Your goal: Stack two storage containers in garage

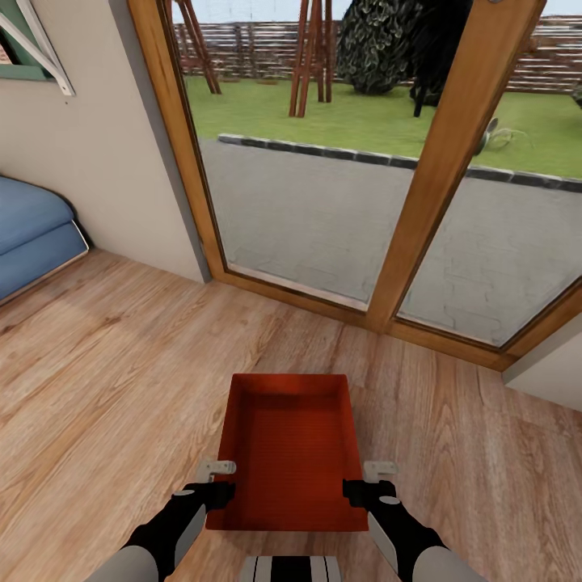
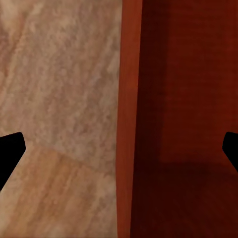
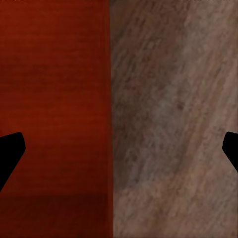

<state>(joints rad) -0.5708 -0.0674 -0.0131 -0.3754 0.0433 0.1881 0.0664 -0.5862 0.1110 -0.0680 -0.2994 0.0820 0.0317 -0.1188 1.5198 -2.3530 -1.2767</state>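
One orange-red bin (image 1: 293, 449) sits low in the centre of the head view, open side up, over the wood plank floor (image 1: 105, 364). The left hand (image 1: 212, 485) is at the bin's left wall near its near corner, the right hand (image 1: 365, 483) at the right wall opposite.

In the left wrist view the black fingertips (image 2: 10, 153) stand wide apart, one over the floor (image 2: 59, 99) and one over the bin's inside (image 2: 188, 99), straddling its wall. The right wrist view shows the same: fingertips (image 3: 10, 156) spread, the bin (image 3: 54, 99) on one side and floor (image 3: 173, 124) on the other. Whether the pads touch the walls I cannot tell, so the hold is unclear.

Beyond the bin's far edge lies a stretch of bare planks, then the wood-framed glass doors (image 1: 436, 162) across the upper frame. A blue sofa (image 1: 32, 234) is at the left edge, well apart from the bin. Bare planks lie on both sides of the bin.
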